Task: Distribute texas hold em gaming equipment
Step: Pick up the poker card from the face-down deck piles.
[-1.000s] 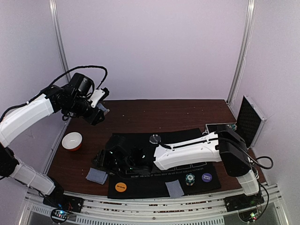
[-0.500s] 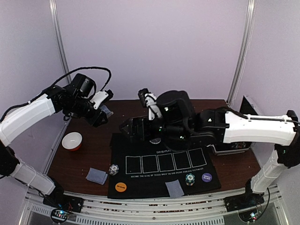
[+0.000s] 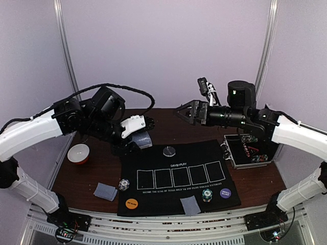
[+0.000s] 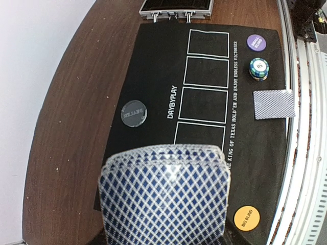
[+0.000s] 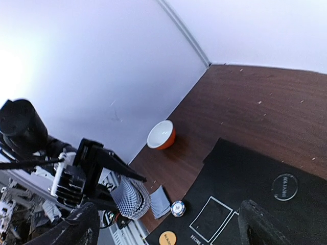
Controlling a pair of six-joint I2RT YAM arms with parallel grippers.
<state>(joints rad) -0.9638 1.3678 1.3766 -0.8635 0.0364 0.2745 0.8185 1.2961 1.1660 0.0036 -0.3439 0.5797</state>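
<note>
A: Starting at the left gripper (image 3: 134, 135): clamped on a fanned pack of cards (image 4: 163, 199), patterned backs toward the wrist camera, faces hidden. Held in the air near the far left corner of the mat (image 3: 153, 159).

B: Fanned, probably, so that single cards can be peeled off. And over at the right gripper (image 3: 185, 113)?

A: Spread wide, gripping nothing. Raised well above the far side of the table (image 3: 163, 122), pointing across toward that fan. Looks set up for taking a card, though that's only a guess.

B: Moving out to the mat, then.

A: Two seats served already, by the look of it. Near left: a face-down card pile (image 3: 105, 191) just off the mat, a chip stack (image 3: 123, 184) beside it, an orange disc (image 3: 132, 203) close by. Near middle: a second card pile (image 3: 190, 205), a second chip stack (image 3: 206, 195), a purple disc (image 3: 225, 193) to the right.

B: And the dealer disc (image 3: 169, 151)?

A: Lying flat just beyond the five white outlines, with no card in any of them yet.

B: Further out?

A: An open metal case (image 3: 248, 150) at the mat's right edge, with what may be more chips inside. An orange bowl (image 3: 78, 153) at far left, well apart from everything.
</note>
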